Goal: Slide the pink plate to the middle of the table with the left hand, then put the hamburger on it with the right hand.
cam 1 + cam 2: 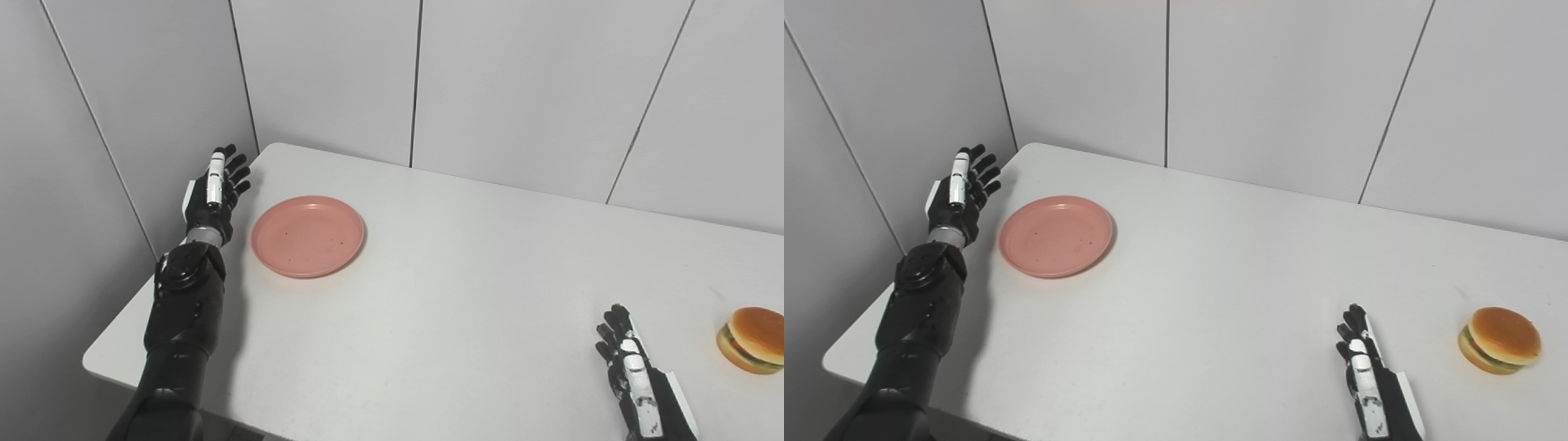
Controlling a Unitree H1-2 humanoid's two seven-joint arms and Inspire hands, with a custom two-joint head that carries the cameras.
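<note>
1. Left eye view: the left hand (214,193) stood raised, fingers spread and holding nothing, just beside the plate (307,236) near the table's (465,294) far left corner. Plate and hand looked apart. The push would go best with the fingers set low against the plate's outer rim, moving flat toward the middle.

2. Right eye view: the right hand (1369,380) waited with fingers loosely apart and empty, near the hamburger (1499,340) at the right edge but not touching it. It should likely stay out of the plate's path.
</note>
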